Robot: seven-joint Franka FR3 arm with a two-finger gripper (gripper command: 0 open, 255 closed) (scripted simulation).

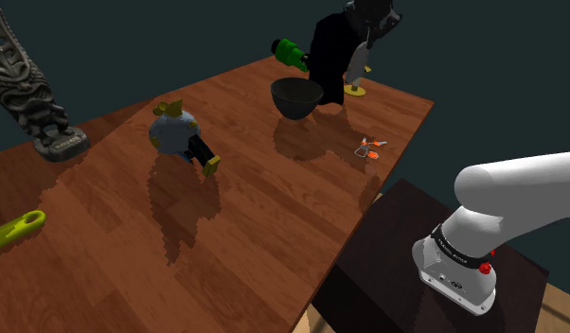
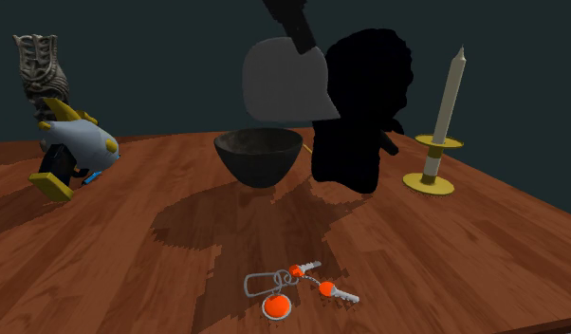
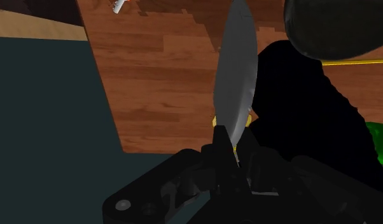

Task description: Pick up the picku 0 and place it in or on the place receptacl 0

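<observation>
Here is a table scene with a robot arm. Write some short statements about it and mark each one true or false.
1. The hand clasps a grey blade. True.
2. The dark bowl lies upside down. False: it stands with its open side up.
3. The keys lie inside the bowl. False: they lie on the wooden table, apart from the bowl.
4. A candle stands in a yellow holder. True.

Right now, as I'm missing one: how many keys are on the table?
2, on one ring: one key nearer the bowl, the other nearer the edge of the table. More could lie hidden behind the black figure.
</observation>
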